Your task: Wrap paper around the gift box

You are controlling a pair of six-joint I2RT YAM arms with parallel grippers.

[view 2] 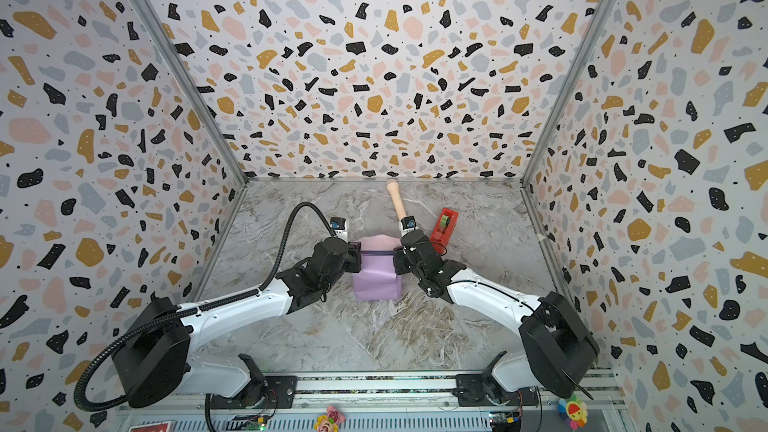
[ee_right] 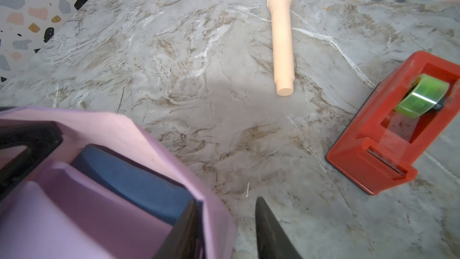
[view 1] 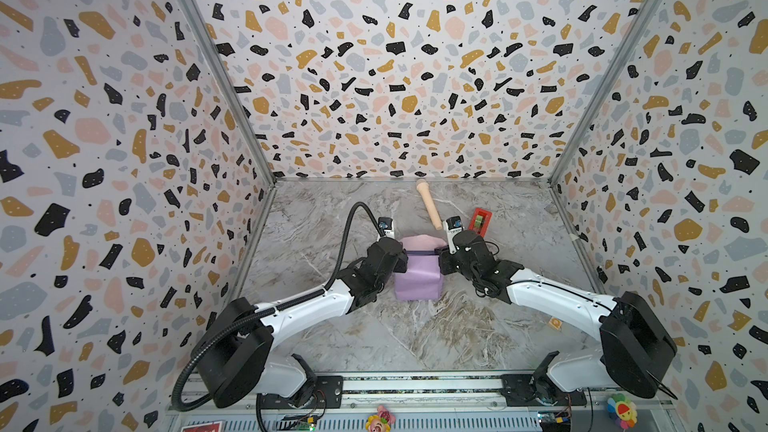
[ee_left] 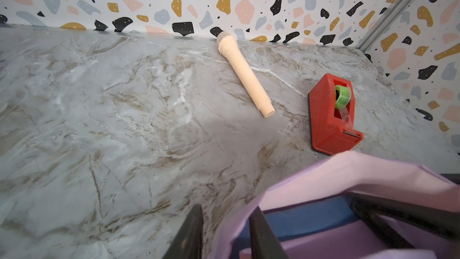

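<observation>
Left gripper (ee_left: pixel 227 210) and right gripper (ee_right: pixel 225 200), jaws parted, straddle the paper's (view 1: pixel 417 280) edges unclamped. Microphone (view 1: pixel 428 205) and tape dispenser (view 1: pixel 480 220) lie just beyond. Open surface (view 1: pixel 415 338) lies nearside.

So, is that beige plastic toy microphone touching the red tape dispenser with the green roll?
Apart. The left wrist view shows a strip of bare marble table between the beige toy microphone and the red tape dispenser.
</observation>
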